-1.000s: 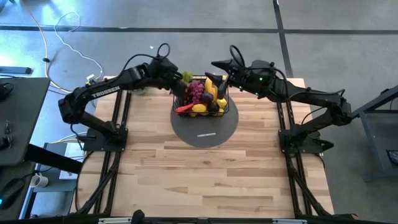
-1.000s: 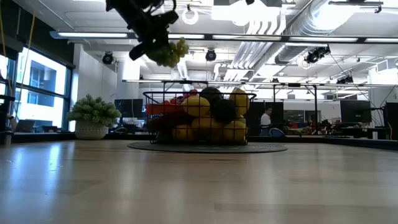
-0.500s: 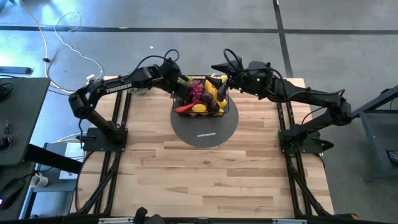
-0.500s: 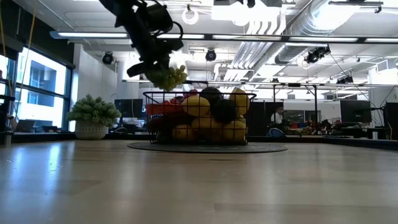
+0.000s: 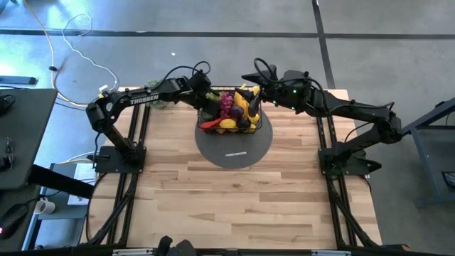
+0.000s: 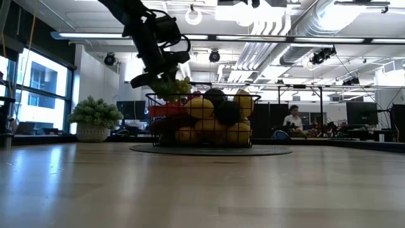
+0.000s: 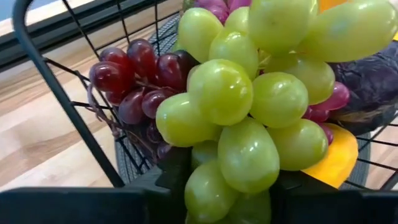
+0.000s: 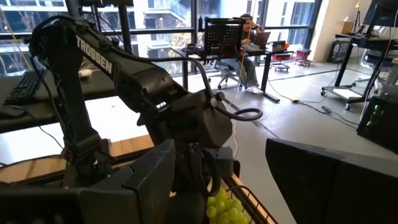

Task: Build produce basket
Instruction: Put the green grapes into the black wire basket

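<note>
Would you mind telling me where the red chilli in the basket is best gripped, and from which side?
Probably at the middle of the red chilli, from straight above. It lies lengthwise along the basket near rim, on top of the pile, so fingers closing across its narrow width should clear the wire and the neighbouring lemon.

A big, bright work room around a wooden table

The table (image 5: 234, 192) has a light wood top. Under it the floor (image 5: 213, 18) is grey and shiny, and a white cable (image 5: 71, 35) curls on the floor past the table's far left corner. Beyond the table's far edge there are tall windows (image 6: 38, 88), long ceiling lights (image 6: 95, 35) and silver pipes (image 6: 278, 25) overhead. A leafy green plant in a pot (image 6: 95, 118) sits near the windows. Desks with screens (image 6: 361, 114) stand farther back, where a person (image 6: 293, 118) sits.
</note>
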### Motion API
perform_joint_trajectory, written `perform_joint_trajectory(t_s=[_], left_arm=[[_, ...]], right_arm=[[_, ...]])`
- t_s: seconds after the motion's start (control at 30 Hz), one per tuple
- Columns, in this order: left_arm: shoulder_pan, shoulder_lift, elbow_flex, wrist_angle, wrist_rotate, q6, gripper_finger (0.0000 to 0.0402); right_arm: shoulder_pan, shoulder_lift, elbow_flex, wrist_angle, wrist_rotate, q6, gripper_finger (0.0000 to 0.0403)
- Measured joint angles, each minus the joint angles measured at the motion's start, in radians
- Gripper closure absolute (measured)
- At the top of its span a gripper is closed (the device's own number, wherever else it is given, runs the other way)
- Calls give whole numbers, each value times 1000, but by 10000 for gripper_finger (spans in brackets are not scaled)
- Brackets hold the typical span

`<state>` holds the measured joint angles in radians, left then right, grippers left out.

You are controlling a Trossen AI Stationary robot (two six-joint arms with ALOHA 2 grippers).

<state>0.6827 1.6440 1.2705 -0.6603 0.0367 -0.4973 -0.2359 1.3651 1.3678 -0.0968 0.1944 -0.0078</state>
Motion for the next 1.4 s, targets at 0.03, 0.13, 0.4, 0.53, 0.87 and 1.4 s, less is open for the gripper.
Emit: perform_joint_trajectory(t_s=[0.03, 0.13, 0.4, 0.53, 0.87, 1.4], left_arm=[[0, 0, 0, 0, 4, 2, 285], [3, 0, 0, 0, 7, 22, 264], [44, 0, 0, -1, 121, 56, 207], [71, -5, 0, -2, 166, 59, 195], [89, -45, 1, 10, 177, 92, 195], [91, -45, 1, 18, 161, 185, 194]], right_arm=[[0, 0, 0, -4, 0, 0, 169], [0, 0, 0, -12, 0, 8, 169], [0, 0, 0, -38, 4, 34, 169], [0, 0, 0, -37, 4, 34, 169], [0, 0, 0, -37, 3, 56, 169], [0, 0, 0, -35, 34, 79, 169]])
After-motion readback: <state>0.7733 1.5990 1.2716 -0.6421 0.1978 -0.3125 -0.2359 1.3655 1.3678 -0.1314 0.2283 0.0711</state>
